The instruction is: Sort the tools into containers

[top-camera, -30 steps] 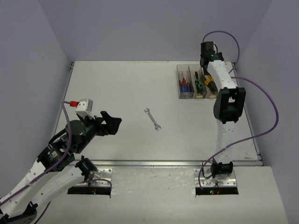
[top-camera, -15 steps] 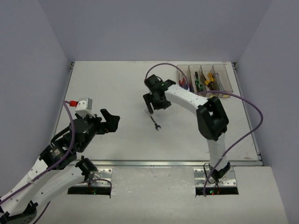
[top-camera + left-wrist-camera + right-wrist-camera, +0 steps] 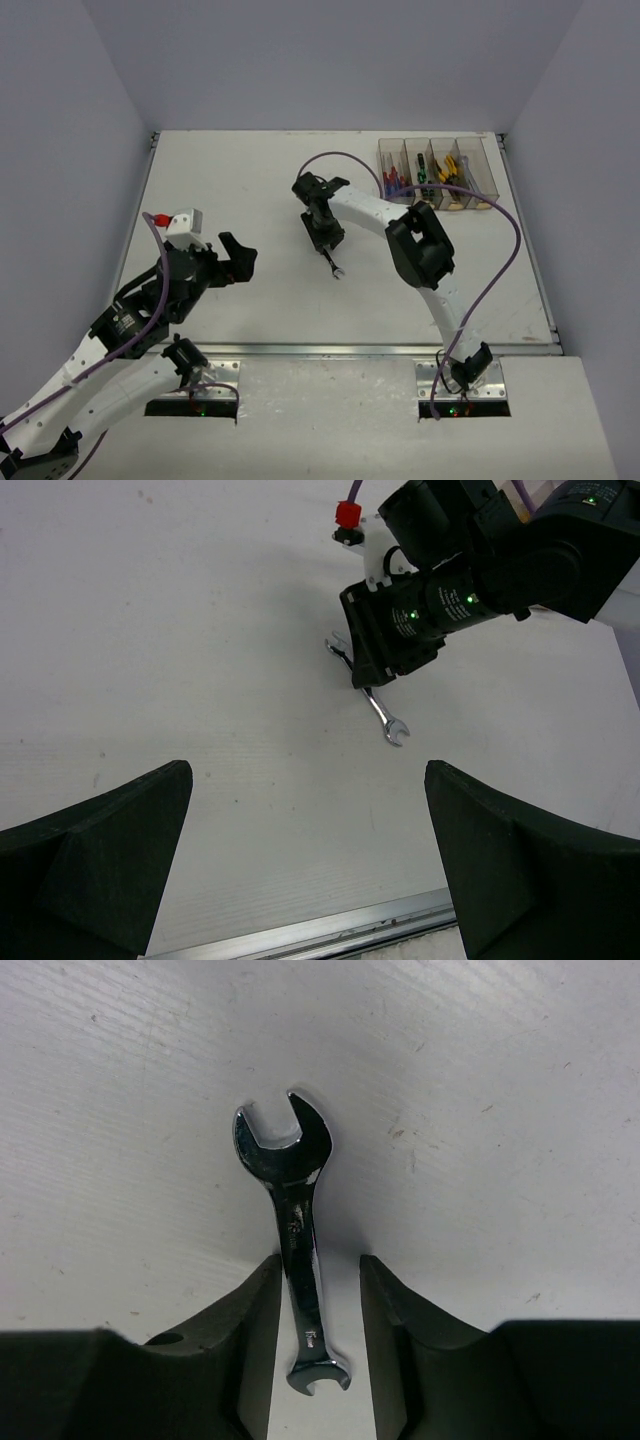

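Left gripper hangs above the near-left part of the table, fingers spread wide, nothing between them. Toward mid-table a silver wrench lies flat, angled from near-right to far-left. Right gripper is down over its far half. The jaws straddle the shank with a thin gap showing only on the right side, so they are not yet closed on it. The near open end of the wrench pokes out below the gripper in the top view. At the far-right corner sits the row of four bins: red/blue screwdrivers in the leftmost, green/black ones next, yellow pliers third. The fourth bin's contents are unclear.
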